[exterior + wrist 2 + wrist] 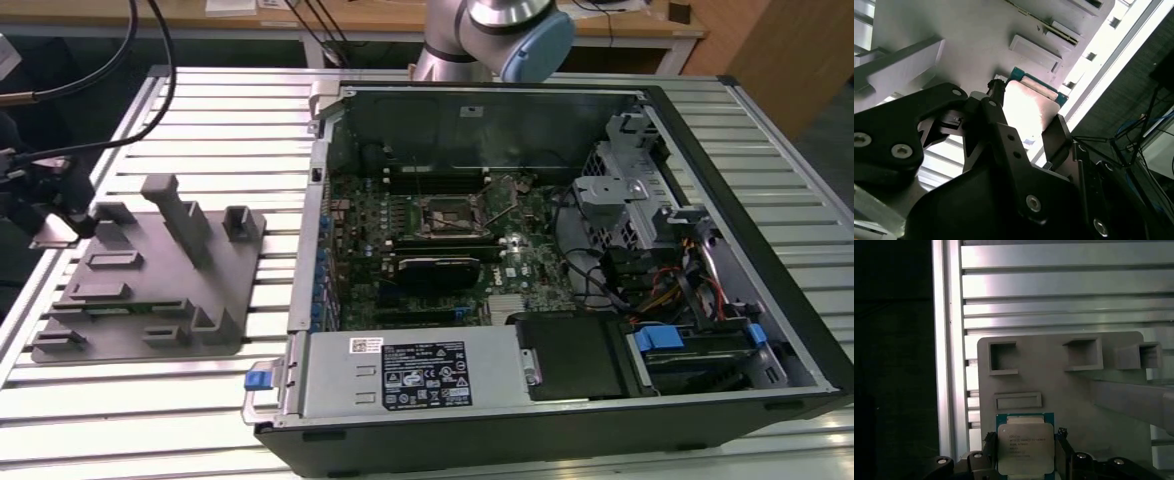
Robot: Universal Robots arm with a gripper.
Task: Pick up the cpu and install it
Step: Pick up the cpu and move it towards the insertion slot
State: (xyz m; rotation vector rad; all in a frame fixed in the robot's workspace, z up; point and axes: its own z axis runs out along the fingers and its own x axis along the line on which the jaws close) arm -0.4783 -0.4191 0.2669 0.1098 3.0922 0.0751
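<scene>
Two pads of the gripper (1024, 436) are pinching the cpu (1025, 446) by its opposite side edges; in the first wrist view we see no gap at either edge, so we judge it clamped, not just straddled. The cpu sits at the rim of the grey fixture tray (1079, 390), over its flat face; whether it is resting on the tray or lifted clear, we cannot tell. In the exterior view the tray lies on the slatted aluminium table (200, 400) at 9 o'clock of the open computer case (747, 330); the gripper is at the tray's 10 o'clock corner; the motherboard socket (451, 212) is well apart, inside the case.

Step in hand, as we judge it: the pick-up. To do it well:
- keep the squeeze light, since the board's rim is thin and could chip or flex;
- keep the pads centred on the edges so the chip cannot swivel;
- lift square to the tray's face with no tilt, so no corner catches the raised blocks nearby;
- keep the underside off everything.

Orientation: the chip is slightly oblong, and its long axis runs across the closing direction; the silvery lid faces the first wrist camera; its plane looks roughly parallel to the tray's face; the lines of print run from one pad across to the other; the green rim shows widest on the edge away from the gripper body; the two free edges run along the closing direction.
</scene>
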